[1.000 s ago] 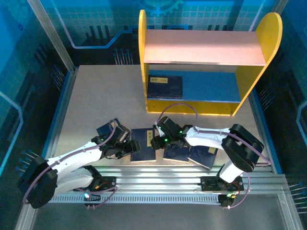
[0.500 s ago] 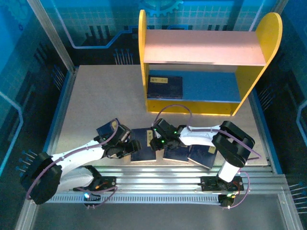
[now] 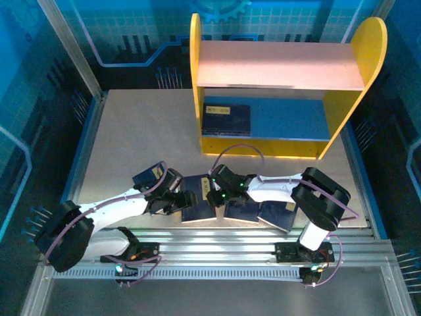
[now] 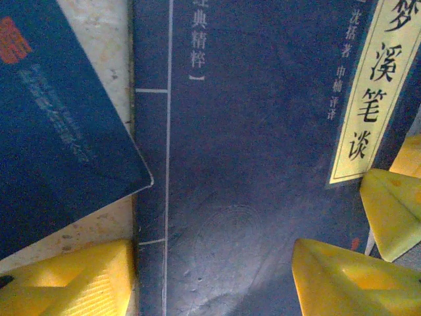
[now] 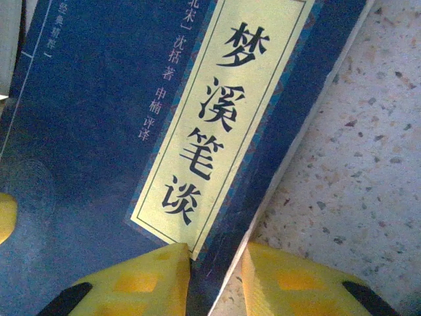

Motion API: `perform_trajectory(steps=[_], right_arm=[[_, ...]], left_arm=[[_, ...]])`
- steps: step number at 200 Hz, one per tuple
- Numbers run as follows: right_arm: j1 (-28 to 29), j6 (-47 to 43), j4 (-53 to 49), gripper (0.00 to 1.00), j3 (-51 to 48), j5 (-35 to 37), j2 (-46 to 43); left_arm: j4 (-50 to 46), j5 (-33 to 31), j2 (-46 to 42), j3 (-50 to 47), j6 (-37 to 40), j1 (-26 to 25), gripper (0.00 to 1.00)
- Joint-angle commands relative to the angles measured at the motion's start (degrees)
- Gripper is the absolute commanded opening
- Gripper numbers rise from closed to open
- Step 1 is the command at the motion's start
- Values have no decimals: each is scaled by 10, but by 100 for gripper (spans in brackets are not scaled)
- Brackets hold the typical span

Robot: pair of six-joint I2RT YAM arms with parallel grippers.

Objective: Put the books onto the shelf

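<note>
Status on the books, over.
Left gripper open, astride dark navy-blue book with yellow title label. Right gripper narrow over its edge, grip unconfirmed. One book on yellow-sided shelf's lower board. Neighbour book's corner overlaps the targeted book.

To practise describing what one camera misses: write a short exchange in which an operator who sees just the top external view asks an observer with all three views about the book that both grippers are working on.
Operator: Is the right gripper squarely over the book?
Observer: No. Its fingers straddle the book's edge, one over the cover by the yellow label, the other over the table.
Operator: And the left gripper?
Observer: Its fingers stand wide apart astride the same book's opposite edge, open, with nothing held between them.
</note>
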Motion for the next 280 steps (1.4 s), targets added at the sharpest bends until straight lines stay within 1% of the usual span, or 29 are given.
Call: perform_trajectory(steps=[1, 72, 87, 100, 143, 186, 195, 229, 260, 280], right_arm=[[5, 2, -16, 28, -30, 22, 18], [4, -1, -8, 28, -36, 18, 16], [2, 0, -1, 28, -35, 9, 17], [2, 1, 7, 27, -35, 2, 17], [0, -1, 8, 27, -29, -2, 15], [-7, -2, 6, 28, -41, 0, 7], [-8, -4, 7, 28, -43, -1, 6], [-12, -6, 8, 29, -43, -5, 6], [-14, -7, 10, 30, -40, -8, 1], [-14, -8, 10, 32, -40, -10, -4]], left_arm=[[175, 97, 9, 27, 15, -8, 64], [154, 72, -70, 17, 22, -8, 65], [131, 53, -73, 19, 21, -7, 65], [123, 50, -65, 21, 22, -7, 65], [128, 56, -20, 34, 18, -7, 57], [85, 28, -11, 52, 29, -7, 49], [75, 19, -12, 54, 32, -7, 46], [58, 7, -11, 58, 36, -7, 30], [62, 9, -7, 58, 39, -7, 20], [49, 4, 3, 67, 45, -6, 5]])
